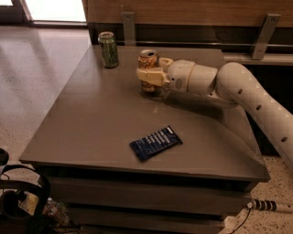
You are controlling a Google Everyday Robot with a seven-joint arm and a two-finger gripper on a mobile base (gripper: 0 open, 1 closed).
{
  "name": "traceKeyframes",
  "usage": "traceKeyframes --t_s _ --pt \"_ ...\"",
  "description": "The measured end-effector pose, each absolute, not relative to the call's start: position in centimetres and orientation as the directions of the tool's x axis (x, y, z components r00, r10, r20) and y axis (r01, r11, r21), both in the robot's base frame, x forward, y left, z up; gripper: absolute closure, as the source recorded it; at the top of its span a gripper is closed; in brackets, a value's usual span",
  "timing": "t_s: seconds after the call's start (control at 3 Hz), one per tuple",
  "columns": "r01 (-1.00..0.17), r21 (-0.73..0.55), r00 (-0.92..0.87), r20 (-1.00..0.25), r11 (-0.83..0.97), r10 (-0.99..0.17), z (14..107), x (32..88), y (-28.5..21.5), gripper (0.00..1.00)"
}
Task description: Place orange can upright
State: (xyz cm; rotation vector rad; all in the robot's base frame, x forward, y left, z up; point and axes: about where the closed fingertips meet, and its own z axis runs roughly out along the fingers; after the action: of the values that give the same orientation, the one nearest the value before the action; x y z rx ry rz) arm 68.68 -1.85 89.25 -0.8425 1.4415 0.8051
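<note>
- Camera view looks down and across a grey worktop from its near edge.
- The orange can stands upright in the far middle of the worktop, silver top rim showing, copper-orange body with pale markings.
- The hand comes in from the right and is pinched on the orange can: one pale finger crosses the front of the can's body and the other sits at its far right side, both pressed against it.
- We cannot tell whether the can's base rests on the worktop or hangs just clear of it; a dark patch lies right under it.
- The white arm runs from the hand out to the right edge, low over the far right part of the worktop.
- A green can stands upright near the far left corner, to the left of the orange can and apart from it.
- A blue packet lies flat in the near middle of the worktop, set at a slant, well apart from both cans.
- Behind the worktop we note a wooden panel; pale speckled floor lies to the left.
</note>
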Motion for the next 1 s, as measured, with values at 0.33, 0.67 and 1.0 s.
traceKeyframes --t_s 0.33,0.67,1.0 --pt "-0.854 0.007 -0.044 -0.997 0.520 -0.058 88.4 68.2 -2.3 1.00" --pt "-0.837 0.041 -0.100 -0.992 0.546 -0.079 86.7 68.0 -3.0 1.00" --pt "-0.837 0.041 -0.100 -0.992 0.545 -0.079 87.1 68.0 -3.0 0.97"
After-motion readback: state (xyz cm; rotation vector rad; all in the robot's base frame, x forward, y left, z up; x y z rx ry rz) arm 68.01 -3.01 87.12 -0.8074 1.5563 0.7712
